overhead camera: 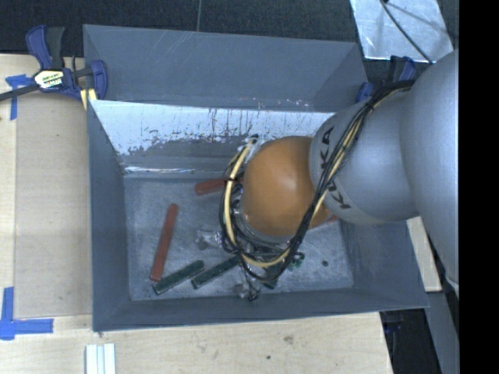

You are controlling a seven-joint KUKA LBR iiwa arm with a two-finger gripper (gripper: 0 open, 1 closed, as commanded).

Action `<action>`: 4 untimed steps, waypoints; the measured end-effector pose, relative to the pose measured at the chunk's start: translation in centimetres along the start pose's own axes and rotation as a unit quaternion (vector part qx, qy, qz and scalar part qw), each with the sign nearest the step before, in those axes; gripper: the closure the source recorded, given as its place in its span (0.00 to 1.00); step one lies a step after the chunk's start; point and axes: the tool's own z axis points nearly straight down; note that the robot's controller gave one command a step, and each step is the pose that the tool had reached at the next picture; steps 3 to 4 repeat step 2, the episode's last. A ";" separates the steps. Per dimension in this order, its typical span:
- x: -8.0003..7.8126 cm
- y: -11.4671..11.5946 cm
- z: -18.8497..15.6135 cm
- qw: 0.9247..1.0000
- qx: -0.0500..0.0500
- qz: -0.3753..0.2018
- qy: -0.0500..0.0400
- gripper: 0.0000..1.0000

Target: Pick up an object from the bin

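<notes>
My gripper (249, 285) hangs low over the bin's front middle, mostly hidden under the arm's orange dome. A dark green stick (214, 272) lies on the floor just left of it, its right end running under the gripper. A second dark green stick (178, 277) lies further left, near the front wall. A small silvery thing (207, 241) sits just left of the dome. I cannot see anything held.
A long red-orange stick (164, 241) lies tilted on the left part of the floor. A short reddish piece (208, 186) shows at the back, partly behind the dome. The arm covers the right half of the bin.
</notes>
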 end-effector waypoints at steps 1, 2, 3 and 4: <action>-0.2 0.0 -0.4 1.000 0.001 0.001 -0.003 1.00; -2.2 -0.1 -17.7 1.000 0.003 -0.004 -0.008 1.00; -2.2 -0.1 -17.7 1.000 0.003 -0.004 -0.008 1.00; -2.2 -0.1 -17.7 1.000 0.003 -0.004 -0.008 1.00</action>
